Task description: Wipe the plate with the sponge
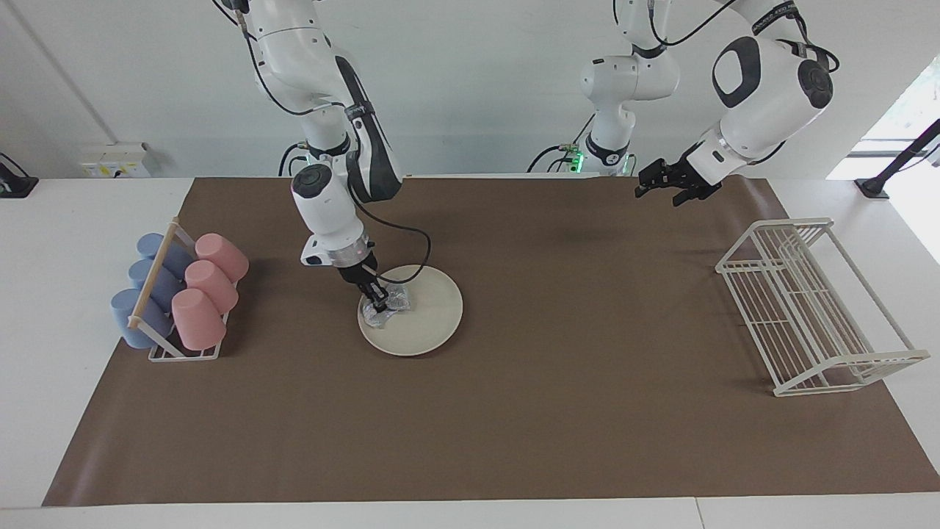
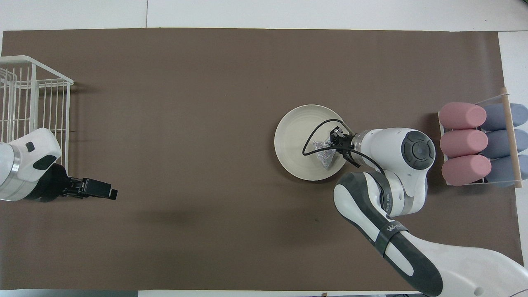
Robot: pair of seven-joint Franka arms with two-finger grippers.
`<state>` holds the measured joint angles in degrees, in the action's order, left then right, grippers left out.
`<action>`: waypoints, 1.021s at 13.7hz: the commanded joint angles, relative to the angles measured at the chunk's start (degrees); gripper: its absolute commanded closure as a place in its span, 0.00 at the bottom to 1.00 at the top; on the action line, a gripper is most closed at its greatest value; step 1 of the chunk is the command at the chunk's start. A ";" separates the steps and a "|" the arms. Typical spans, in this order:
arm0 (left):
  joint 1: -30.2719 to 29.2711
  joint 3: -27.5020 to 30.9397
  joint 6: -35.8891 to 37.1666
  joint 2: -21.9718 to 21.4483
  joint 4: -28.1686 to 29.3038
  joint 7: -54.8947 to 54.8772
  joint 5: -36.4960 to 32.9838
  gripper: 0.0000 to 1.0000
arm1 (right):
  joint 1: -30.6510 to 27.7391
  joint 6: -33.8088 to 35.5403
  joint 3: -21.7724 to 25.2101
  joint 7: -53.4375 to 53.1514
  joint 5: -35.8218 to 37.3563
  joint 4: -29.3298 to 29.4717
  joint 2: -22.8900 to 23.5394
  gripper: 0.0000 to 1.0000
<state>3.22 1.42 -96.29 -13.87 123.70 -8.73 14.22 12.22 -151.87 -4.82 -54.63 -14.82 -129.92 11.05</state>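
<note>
Overhead view, nearest first: the left gripper (image 2: 108, 194) hangs with its jaws apart over bare brown mat (image 2: 206, 123) near the wire rack (image 2: 29, 103). Farther out, the right gripper (image 2: 332, 145) is clamped on the sponge (image 2: 325, 153), pressing it onto the plate (image 2: 293, 144) at about four o'clock of its face.

Robot lab, two Franka arms (image 1: 330, 198), papered table (image 1: 514, 411)
</note>
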 commanded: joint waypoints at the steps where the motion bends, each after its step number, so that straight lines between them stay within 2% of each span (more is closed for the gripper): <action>1: -0.40 -0.20 -0.83 0.87 -1.09 0.90 -1.56 0.00 | 2.35 -2.64 -0.46 -4.22 -1.26 -0.42 3.98 1.00; 3: -0.84 -0.19 -1.00 0.87 -1.00 0.99 -1.65 0.00 | 7.17 -3.25 -0.45 -11.34 -3.71 0.80 4.68 1.00; 6: -1.46 -0.19 -1.00 0.87 -1.00 0.90 -1.56 0.00 | 11.59 -8.78 -0.45 -16.12 -6.71 0.90 6.88 1.00; 8: -1.46 -0.19 -1.00 0.87 -1.00 0.90 -1.65 0.00 | 10.81 -9.06 -0.37 -14.99 -6.71 0.90 7.06 1.00; 12: -1.46 -0.19 -1.00 0.87 -1.00 0.99 -1.65 0.00 | 4.06 -8.27 -0.28 0.19 -6.71 0.90 7.06 1.00; 14: -1.46 -0.19 -1.09 0.87 -1.00 0.99 -1.65 0.00 | 2.28 -8.27 -0.28 2.94 -6.71 0.90 7.15 1.00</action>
<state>2.28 1.62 -97.06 -13.64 123.65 -8.40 13.75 17.22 -159.93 -4.91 -56.26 -21.18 -129.08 13.52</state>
